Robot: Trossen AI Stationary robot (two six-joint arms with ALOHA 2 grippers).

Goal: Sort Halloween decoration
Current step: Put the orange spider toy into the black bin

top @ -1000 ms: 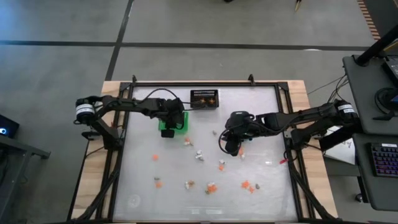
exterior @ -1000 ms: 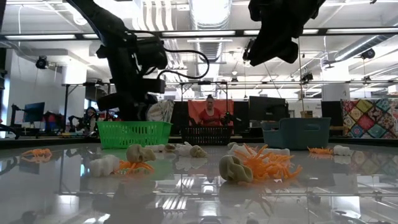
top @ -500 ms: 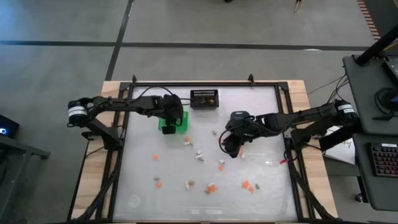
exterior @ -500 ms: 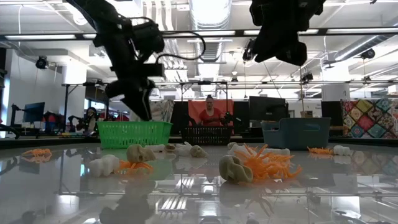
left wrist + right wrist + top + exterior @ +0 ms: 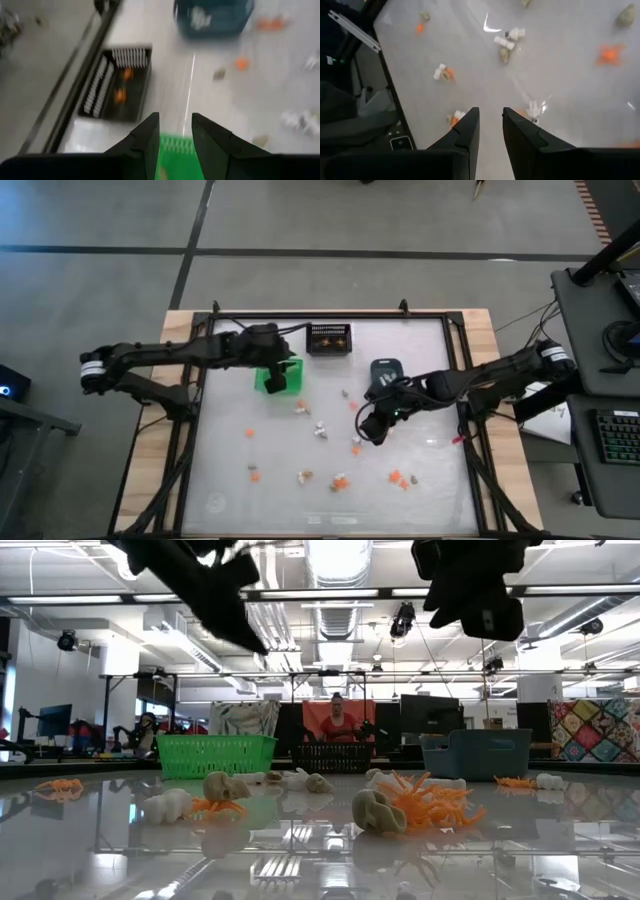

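The Halloween decoration lies scattered as tiny orange, white and tan trinkets (image 5: 320,428) over the table's middle and near part; the low view shows them close up (image 5: 415,805). My left gripper (image 5: 175,135) hangs open over the green bin (image 5: 291,367) at the far left, nothing between its fingers. My right gripper (image 5: 491,125) hovers open above the trinkets right of centre (image 5: 372,430), high over the table and holding nothing. Two orange trinkets lie in the black mesh bin (image 5: 120,85).
The black mesh bin (image 5: 329,338) stands at the far edge, the blue-grey bin (image 5: 385,370) right of it beside my right arm. A raised frame (image 5: 200,420) runs around the table. Beyond the table a person sits in the room (image 5: 335,720).
My left gripper has risen out of the green bin, high above it, tipping up nearer to level. My right gripper has rolled about its own axis and shifted a little toward the near edge, uncovering the blue-grey bin.
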